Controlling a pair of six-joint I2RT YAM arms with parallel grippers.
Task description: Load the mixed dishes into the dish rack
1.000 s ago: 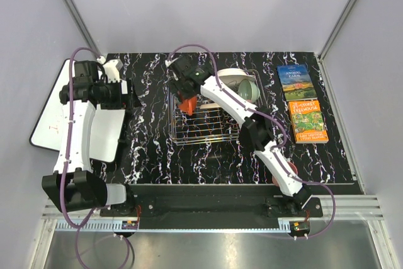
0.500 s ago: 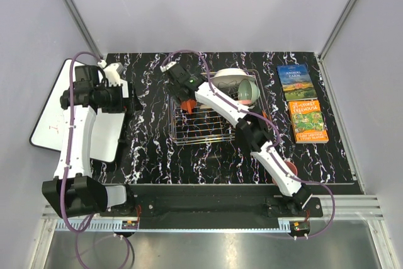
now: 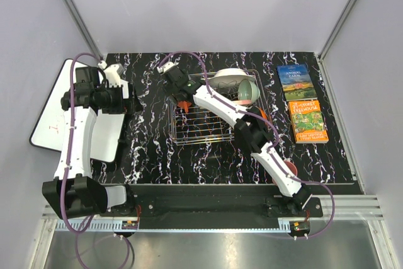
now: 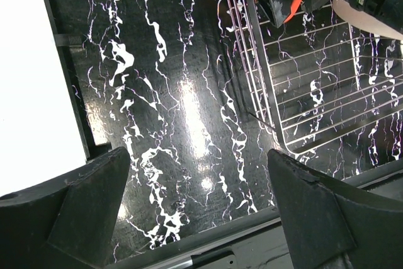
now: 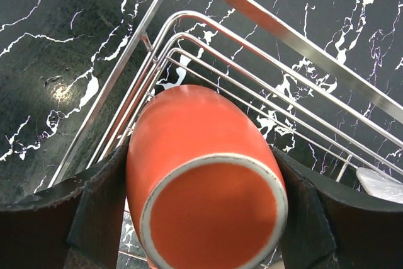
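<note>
Your black white-veined marble bench (image 3: 151,149) carries everything inspected. At its left edge lies the white rectangular board (image 3: 50,118), set at a slant and overhanging the bench.

The rectangular silver wire dish rack (image 3: 208,131) stands at mid-bench, well apart from the board.

Your right arm (image 3: 220,102) reaches from its base diagonally across the rack to the rack's far left corner. Your left arm (image 3: 79,137) stands over the board, its wrist at the board's far right edge.

Two colourful books (image 3: 296,81) lie flat one behind the other at the bench's right side, clear of the rack.

The round white plate (image 3: 228,75) stands on edge at the rack's far side. The mint-green bowl (image 3: 247,92) sits tilted just in front of it, inside the rack's far right part.

The orange-red mug (image 5: 201,155) is gripped in the right jaws, one pad on each side of its body, its base turned towards the wrist camera. It sits tilted within the rack's far left corner; you cannot tell whether it touches the wires.

The left jaws stand wide apart with nothing between them, above bare bench between board and rack.
</note>
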